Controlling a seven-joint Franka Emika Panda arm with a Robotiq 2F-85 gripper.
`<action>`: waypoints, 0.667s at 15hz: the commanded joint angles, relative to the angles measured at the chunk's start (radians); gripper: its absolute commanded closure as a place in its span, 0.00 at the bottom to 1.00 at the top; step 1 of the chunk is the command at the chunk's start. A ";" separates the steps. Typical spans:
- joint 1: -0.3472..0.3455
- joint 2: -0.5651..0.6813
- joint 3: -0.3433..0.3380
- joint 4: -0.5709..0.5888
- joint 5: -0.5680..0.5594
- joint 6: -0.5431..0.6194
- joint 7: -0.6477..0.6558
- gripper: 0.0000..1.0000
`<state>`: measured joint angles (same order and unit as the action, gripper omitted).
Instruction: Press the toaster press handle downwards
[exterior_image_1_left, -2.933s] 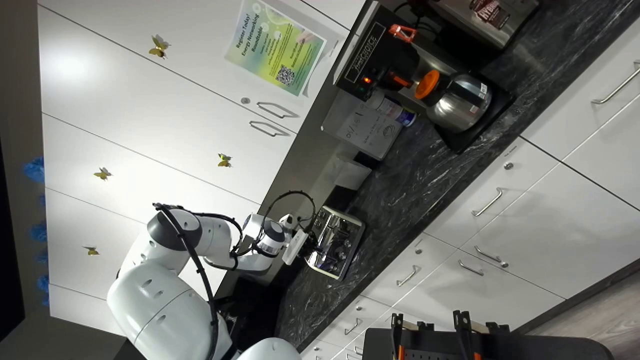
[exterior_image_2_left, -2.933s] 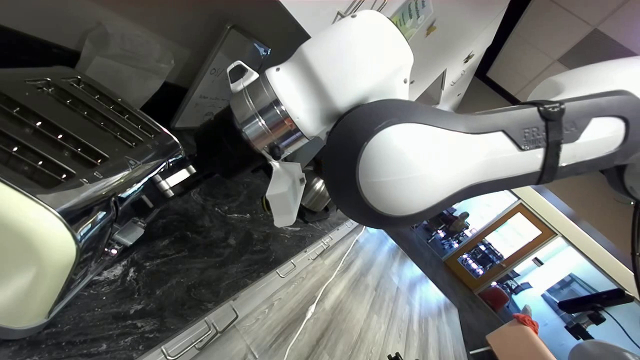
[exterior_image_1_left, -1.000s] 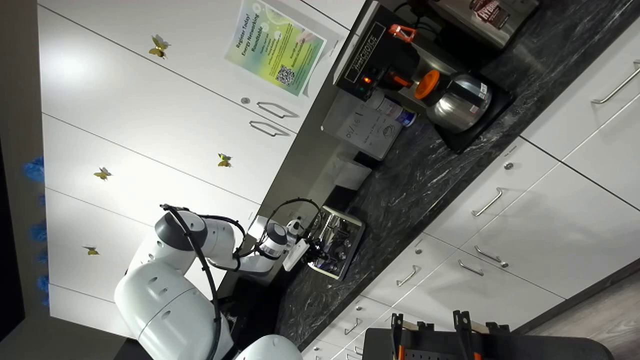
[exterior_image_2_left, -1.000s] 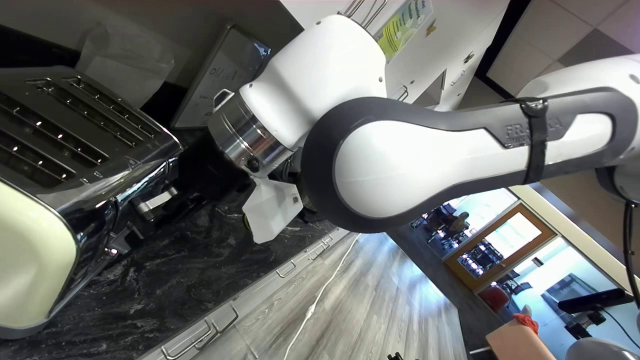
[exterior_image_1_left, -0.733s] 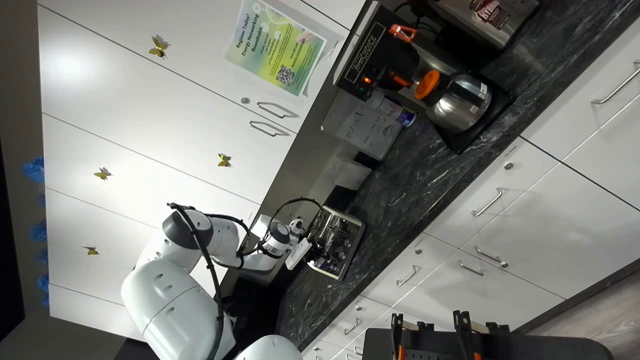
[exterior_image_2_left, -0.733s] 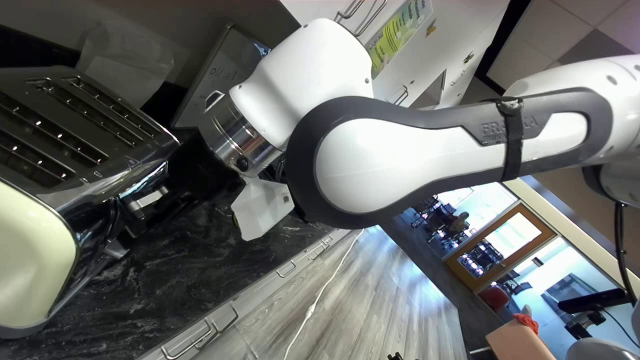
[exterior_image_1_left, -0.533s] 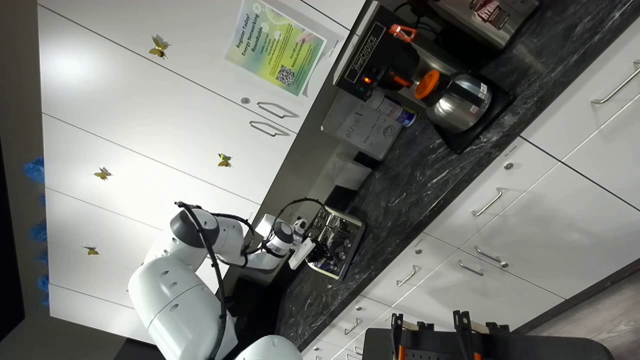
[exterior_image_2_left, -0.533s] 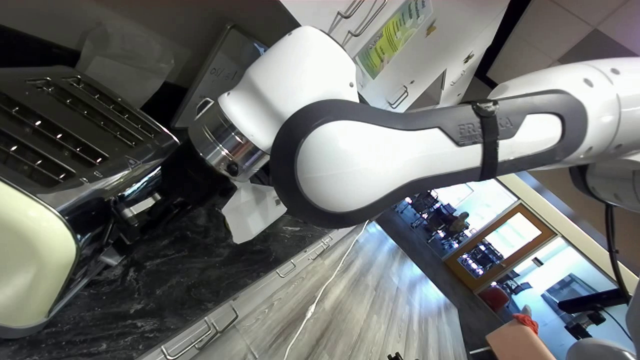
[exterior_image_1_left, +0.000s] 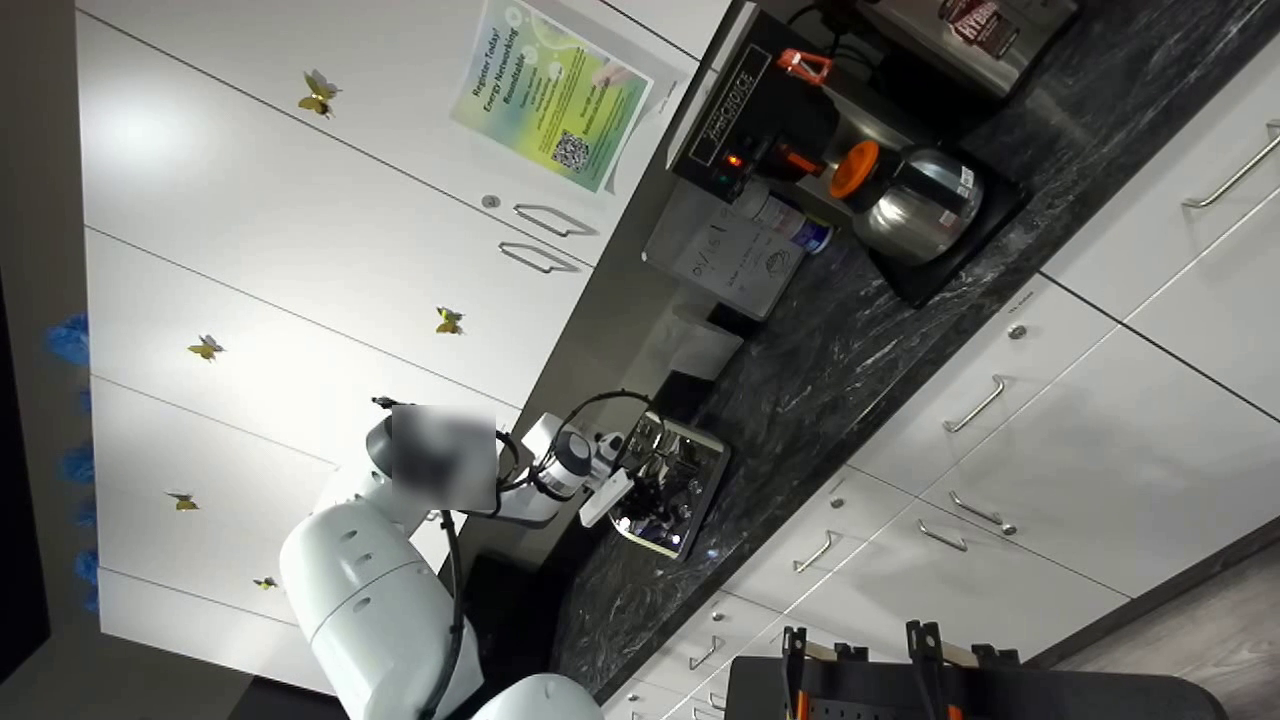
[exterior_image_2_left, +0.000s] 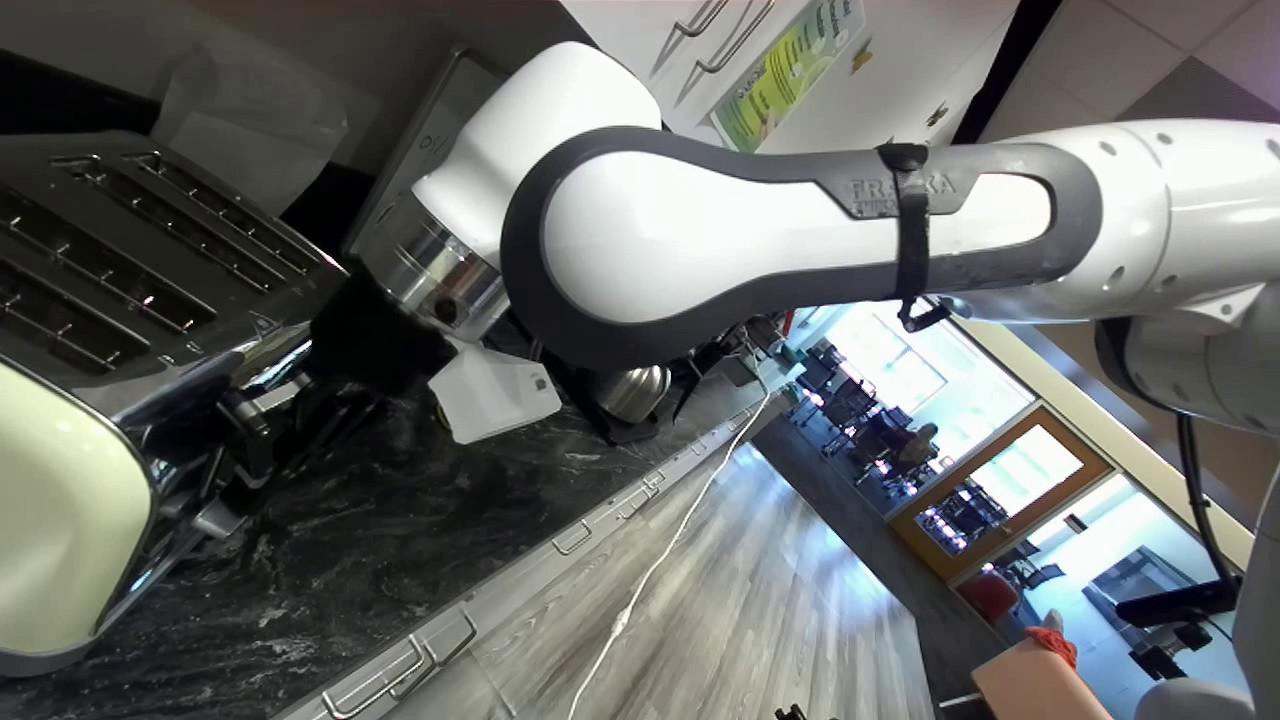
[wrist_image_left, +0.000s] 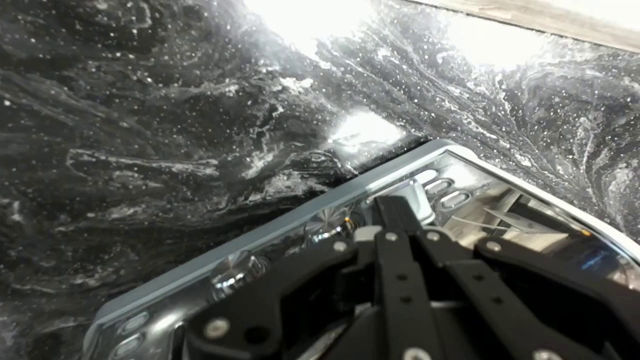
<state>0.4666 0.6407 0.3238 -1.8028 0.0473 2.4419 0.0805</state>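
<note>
The toaster (exterior_image_1_left: 703, 478) stands on the dark counter. Its slotted dark top and cream side show in an exterior view (exterior_image_2_left: 70, 480), and its shiny control face in the wrist view (wrist_image_left: 500, 205). The press handle (wrist_image_left: 422, 200) is a pale tab behind my fingertips in the wrist view. It shows as a small silver tab low on the end face in an exterior view (exterior_image_2_left: 216, 520). My gripper (wrist_image_left: 397, 212) is shut with nothing between the fingertips. The tips (exterior_image_2_left: 245, 482) lie over the handle and seem to touch it; the exact contact is hidden.
Two shiny knobs (wrist_image_left: 327, 222) sit beside the handle on the toaster face. A whiteboard (exterior_image_1_left: 725, 250) leans against the wall. Farther along stands a coffee maker with a steel, orange-lidded pot (exterior_image_1_left: 920, 205). The counter's front edge (exterior_image_1_left: 850, 455) runs above white drawers.
My arm and gripper have moved in against the toaster's end face and down along it. The press handle has moved down with the fingertips. The toaster stays in place.
</note>
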 joint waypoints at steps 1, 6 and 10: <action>-0.018 0.110 0.002 0.099 0.021 0.012 -0.050 1.00; -0.017 0.146 0.004 0.123 0.030 0.015 -0.085 1.00; -0.012 0.119 -0.003 0.092 0.026 0.052 -0.073 1.00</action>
<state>0.4516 0.6735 0.3306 -1.7615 0.0780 2.3987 0.0236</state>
